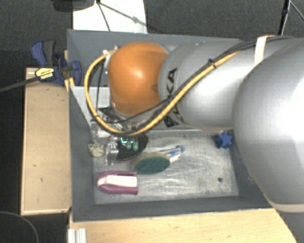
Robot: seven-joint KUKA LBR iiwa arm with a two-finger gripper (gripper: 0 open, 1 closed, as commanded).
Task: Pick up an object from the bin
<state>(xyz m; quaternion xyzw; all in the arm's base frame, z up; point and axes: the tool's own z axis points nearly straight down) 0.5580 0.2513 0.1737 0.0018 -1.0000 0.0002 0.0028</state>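
**Grey metal bin (192, 185), gripper (110, 153) low by its left wall**

Orange-capped arm (207, 85) hides the bin's back. Below the gripper in the view lies a white-and-purple block (117, 183). A green oval pad (152, 164) and a clear pen (173, 151) lie to its right, and a blue piece (223, 140) well apart. A small pale lump (96, 149) sits just left of the gripper. I cannot tell whether the gripper is open or closed.

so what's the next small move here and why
Probably ease straight down a touch: the gripper hangs low at the left end of the bin, between a pale lump and a black disc, and whether it reaches either can't be told.
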